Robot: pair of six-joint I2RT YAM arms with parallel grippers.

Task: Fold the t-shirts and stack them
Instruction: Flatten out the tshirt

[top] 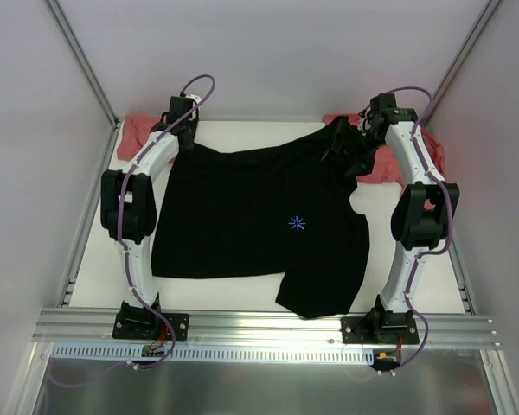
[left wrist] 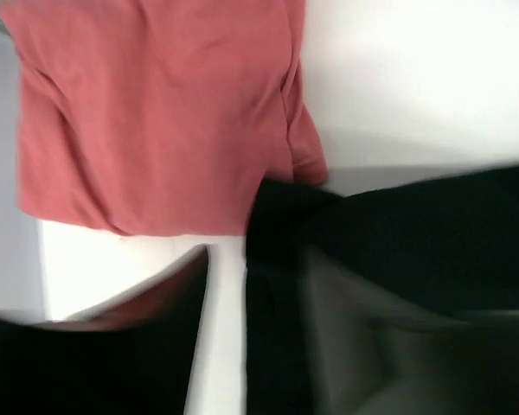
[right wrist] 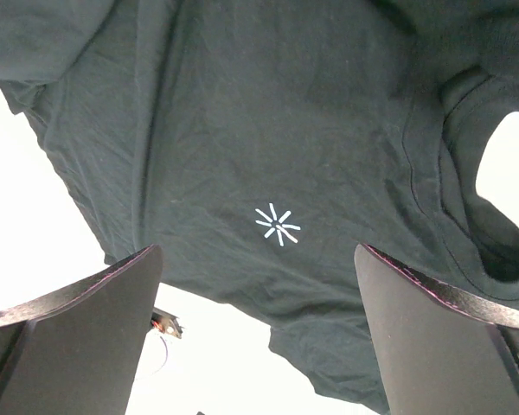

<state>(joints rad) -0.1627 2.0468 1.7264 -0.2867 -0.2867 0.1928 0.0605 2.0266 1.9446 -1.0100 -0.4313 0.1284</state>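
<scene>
Across the table (top: 432, 277), the black t-shirt (top: 242, 216) sprawls rumpled.

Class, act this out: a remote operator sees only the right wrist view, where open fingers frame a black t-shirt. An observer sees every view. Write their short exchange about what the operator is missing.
Operator: Are there any shirts besides the black t-shirt?
Observer: Yes. A left salmon-red t-shirt lies at the far left corner of the table, and a right salmon-red t-shirt lies at the far right.
Operator: Where is the left gripper?
Observer: The left gripper is at the black t-shirt's far left edge, beside the left salmon-red t-shirt.
</scene>
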